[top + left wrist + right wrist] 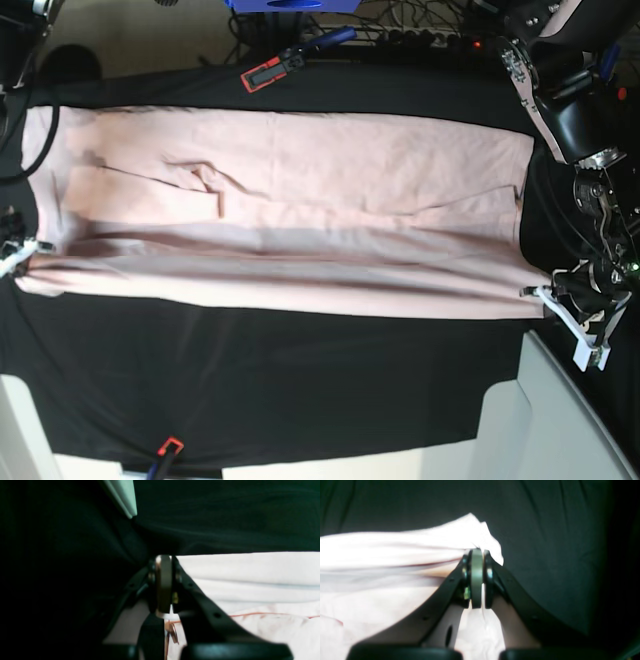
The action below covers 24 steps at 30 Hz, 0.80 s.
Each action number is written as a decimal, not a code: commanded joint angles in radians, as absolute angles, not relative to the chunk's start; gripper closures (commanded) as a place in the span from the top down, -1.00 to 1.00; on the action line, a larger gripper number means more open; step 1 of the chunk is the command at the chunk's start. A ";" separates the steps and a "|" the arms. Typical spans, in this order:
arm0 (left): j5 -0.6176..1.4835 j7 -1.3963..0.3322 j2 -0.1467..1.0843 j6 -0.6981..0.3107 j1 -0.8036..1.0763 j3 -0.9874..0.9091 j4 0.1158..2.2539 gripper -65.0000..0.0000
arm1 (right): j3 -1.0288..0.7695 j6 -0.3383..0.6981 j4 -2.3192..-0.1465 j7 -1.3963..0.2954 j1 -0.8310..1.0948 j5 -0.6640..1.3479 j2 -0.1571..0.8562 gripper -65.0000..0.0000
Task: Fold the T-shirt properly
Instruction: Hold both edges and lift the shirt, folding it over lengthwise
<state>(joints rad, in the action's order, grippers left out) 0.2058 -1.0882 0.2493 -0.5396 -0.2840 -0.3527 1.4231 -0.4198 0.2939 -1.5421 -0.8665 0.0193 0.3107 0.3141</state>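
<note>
Both of your grippers are pinched tight on cloth. Your left gripper [168, 585] has its jaws pressed together at the corner of the T-shirt [300, 200], and in the left wrist view pale fabric shows in the narrow slit below the pads. In the base view that gripper [545, 292] sits at the right end of the shirt's near edge. Your right gripper [477, 577] is clamped the same way, with a small peak of the shirt [395, 555] bunched up just past its tips. In the base view it [22, 255] holds the left end of that same near edge.

Between the two grips the shirt lies stretched out sideways as a long pale pink band, folded over lengthwise, with a soft crease running along its middle and a few wrinkles toward the left half. You see only plain fabric facing up. It rests on the black table cloth [300, 380], in the far half of the table, and the near edge runs almost straight from one gripper to the other.

A red and black clamp [268, 72] bites the cloth's far edge, and another clamp [168, 447] sits on its near edge.
</note>
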 commanded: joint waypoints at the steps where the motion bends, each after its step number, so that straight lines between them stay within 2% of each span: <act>1: 0.191 -1.070 0.269 -0.527 -0.291 -0.357 1.448 -1.00 | -0.433 0.280 -1.561 -0.846 0.012 0.298 0.338 -1.00; 10: 0.191 -1.070 0.272 -0.527 -0.156 -0.297 1.575 -1.00 | -0.513 0.280 -1.679 -0.855 0.111 0.298 0.317 -1.00; 18: 0.191 -1.069 0.269 -0.527 -0.059 -0.297 1.595 -1.00 | -0.515 0.280 -1.689 -0.877 0.191 0.298 0.252 -1.00; 24: 0.189 -1.070 0.269 -0.527 0.021 -0.297 1.690 -1.00 | -0.515 0.280 -1.689 -0.874 0.240 0.298 0.228 -1.00</act>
<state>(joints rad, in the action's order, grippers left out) 0.1905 -1.0836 0.2527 -0.5312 0.0353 -0.2916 1.6684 -0.5064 0.2859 -1.6676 -0.8951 0.2451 0.2996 0.2085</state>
